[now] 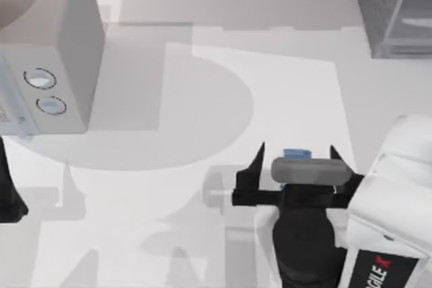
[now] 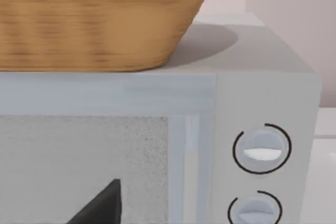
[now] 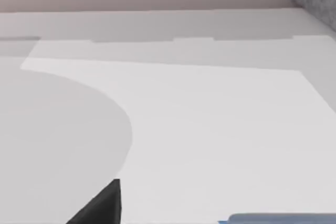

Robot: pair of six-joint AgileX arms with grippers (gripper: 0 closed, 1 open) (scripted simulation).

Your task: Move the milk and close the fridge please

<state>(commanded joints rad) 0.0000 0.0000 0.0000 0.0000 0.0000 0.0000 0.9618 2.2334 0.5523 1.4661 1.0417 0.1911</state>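
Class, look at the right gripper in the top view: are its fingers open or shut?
Open. The right gripper shows two dark fingertips spread wide apart, with the blue top of the milk between them on the table.

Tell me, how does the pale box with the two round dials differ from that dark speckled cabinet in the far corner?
The dial box is smooth light grey; the fridge is dark, speckled grey. The dial box stands at the table's far left, the fridge at the far right. The dial box carries two round knobs and, in the left wrist view, a wicker basket on top; the fridge shows a plain lighter panel instead. Both are boxy appliances on the same white table.
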